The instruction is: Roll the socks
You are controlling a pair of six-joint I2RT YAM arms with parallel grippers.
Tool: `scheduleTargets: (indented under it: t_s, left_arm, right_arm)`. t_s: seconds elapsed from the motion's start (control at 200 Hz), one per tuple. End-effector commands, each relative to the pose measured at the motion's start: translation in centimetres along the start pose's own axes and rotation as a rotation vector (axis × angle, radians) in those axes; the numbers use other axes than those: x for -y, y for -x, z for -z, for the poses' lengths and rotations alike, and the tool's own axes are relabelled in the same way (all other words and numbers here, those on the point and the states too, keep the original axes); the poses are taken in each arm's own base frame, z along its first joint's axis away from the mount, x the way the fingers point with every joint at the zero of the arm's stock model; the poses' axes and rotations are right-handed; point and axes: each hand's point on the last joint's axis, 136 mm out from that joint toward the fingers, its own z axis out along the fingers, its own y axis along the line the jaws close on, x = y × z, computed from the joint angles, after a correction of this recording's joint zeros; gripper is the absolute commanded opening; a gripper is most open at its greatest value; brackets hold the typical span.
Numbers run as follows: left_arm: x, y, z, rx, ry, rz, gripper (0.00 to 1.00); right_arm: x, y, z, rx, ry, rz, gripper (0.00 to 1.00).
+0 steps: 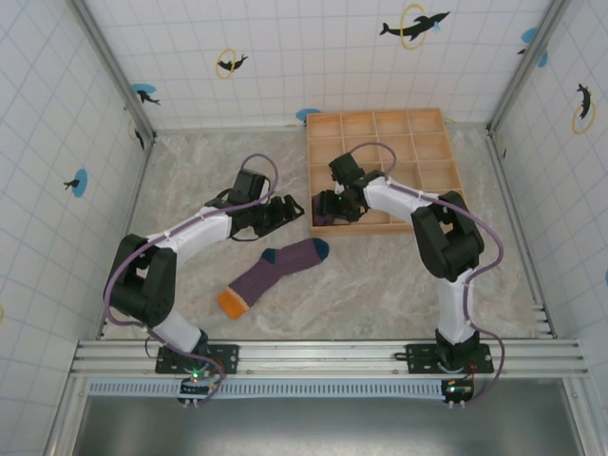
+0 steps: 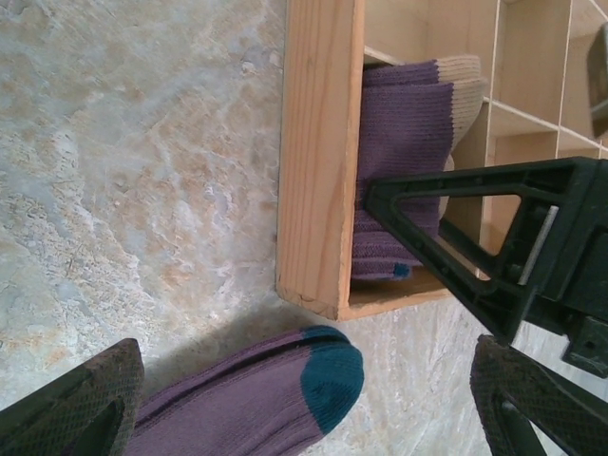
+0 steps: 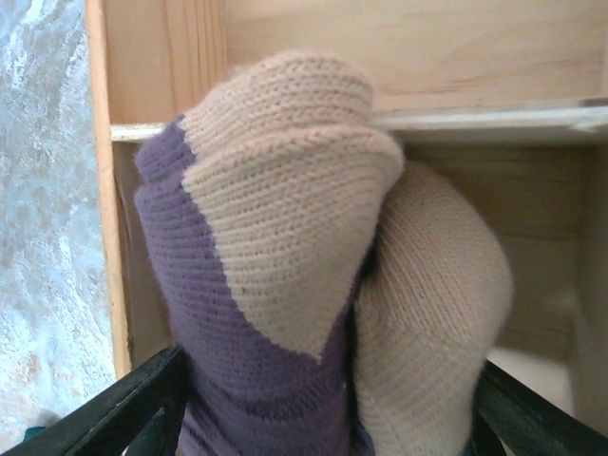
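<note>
A flat purple sock (image 1: 275, 271) with a teal toe and an orange cuff lies on the marble table between the arms. Its teal toe (image 2: 332, 378) shows in the left wrist view. My left gripper (image 1: 285, 211) hovers open just above that toe, nothing between its fingers (image 2: 76, 404). A rolled purple and beige sock (image 3: 285, 237) stands in the near-left compartment of the wooden tray (image 1: 380, 115). My right gripper (image 1: 324, 206) reaches into that compartment. Its jaws are spread wide on either side of the roll (image 2: 399, 142), which bulges uncompressed between them.
The tray's wooden corner (image 2: 318, 142) sits close to the flat sock's toe and to my left fingers. Its other compartments (image 1: 418, 152) hold nothing. Tiled walls enclose the table on three sides. Bare marble (image 1: 380, 285) lies in front of the tray.
</note>
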Motion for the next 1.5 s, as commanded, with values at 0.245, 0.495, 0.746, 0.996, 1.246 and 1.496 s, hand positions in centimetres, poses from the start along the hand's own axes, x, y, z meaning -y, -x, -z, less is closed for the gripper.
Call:
scheduleTargets:
  t_s: [0.245, 0.495, 0.746, 0.996, 1.246, 1.496]
  left_arm:
    - [0.9, 0.7, 0.1, 0.010, -0.010, -0.003, 0.90]
    - [0.8, 0.7, 0.0, 0.007, -0.003, -0.004, 0.90]
    - [1.0, 0.8, 0.1, 0.009, -0.003, -0.007, 0.90]
    - [1.0, 0.8, 0.1, 0.008, -0.002, -0.007, 0.90]
    - [0.7, 0.5, 0.1, 0.003, 0.008, -0.006, 0.90]
    - [0.1, 0.1, -0.5, -0.013, 0.023, 0.001, 0.89]
  right_arm:
    - [0.1, 0.7, 1.5, 0.030, -0.010, 0.028, 0.60]
    - [0.6, 0.2, 0.7, 0.012, -0.025, 0.032, 0.46]
    - [1.3, -0.4, -0.2, -0.009, -0.046, 0.031, 0.23]
    - [3.0, -1.4, -1.6, -0.039, -0.083, 0.016, 0.16]
    - [4.1, -2.1, -3.2, -0.080, -0.111, 0.012, 0.15]
    - [3.5, -1.6, -4.3, -0.101, -0.099, 0.015, 0.18]
